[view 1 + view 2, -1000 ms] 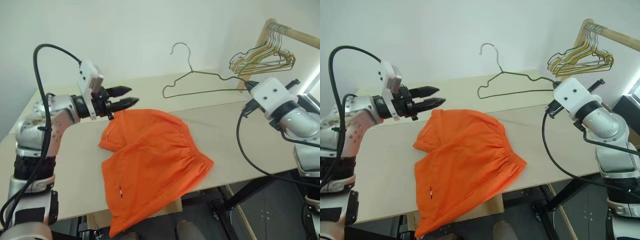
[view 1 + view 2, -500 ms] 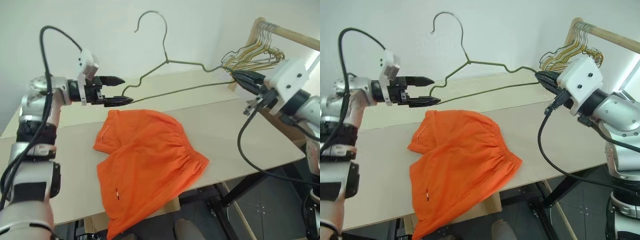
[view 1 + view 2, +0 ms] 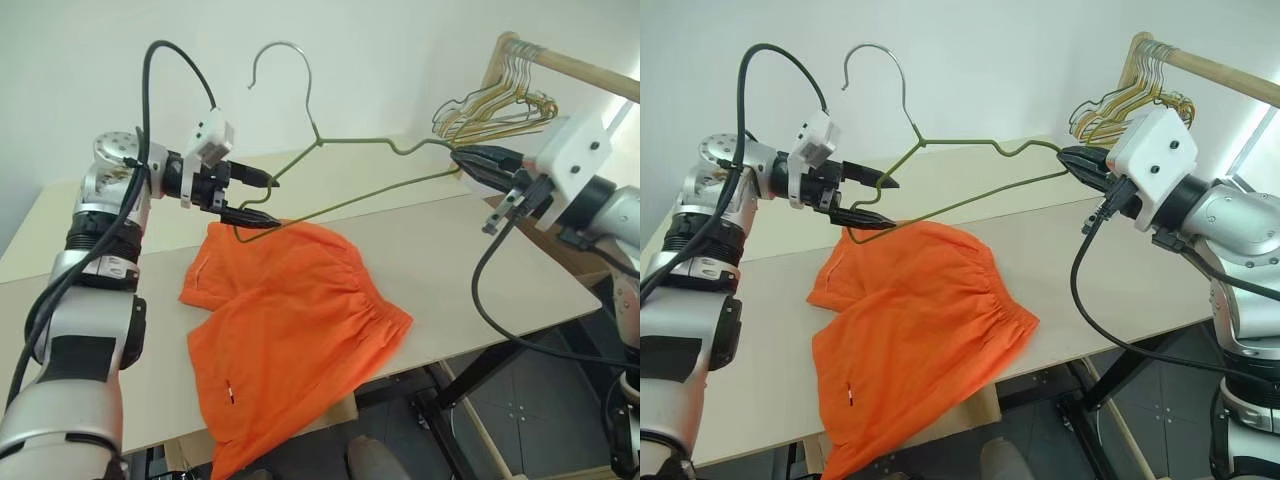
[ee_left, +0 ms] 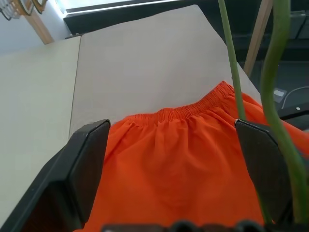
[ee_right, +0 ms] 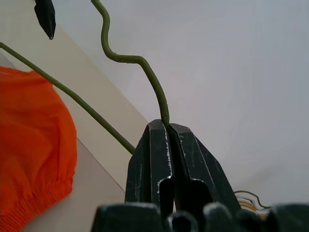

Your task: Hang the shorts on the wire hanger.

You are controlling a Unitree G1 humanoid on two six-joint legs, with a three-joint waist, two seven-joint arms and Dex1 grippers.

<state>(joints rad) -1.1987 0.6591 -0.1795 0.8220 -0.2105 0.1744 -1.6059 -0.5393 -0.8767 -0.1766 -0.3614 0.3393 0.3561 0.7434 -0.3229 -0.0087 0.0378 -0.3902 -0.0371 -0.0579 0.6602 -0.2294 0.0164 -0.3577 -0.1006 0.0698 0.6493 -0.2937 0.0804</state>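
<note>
1. The right tool (image 3: 1068, 158) is clenching one corner of the wire hanger (image 3: 970, 150) and holding it in the air over the table (image 3: 1110, 270), hook uppermost.
2. The left tool (image 3: 258, 200) is standing released, its fingers straddling the hanger's far corner without gripping it.
3. The shorts (image 3: 290, 330) are lying flat on the table at 6 o'clock of the hanger, one leg drooping over the near edge.
4. Judged next: the left tool is needing to close on that corner, or drop to the waistband, before threading begins.
5. A bunch of hangers (image 3: 495, 105) is hanging on a wooden rail at 2 o'clock, against a plain white wall.
</note>
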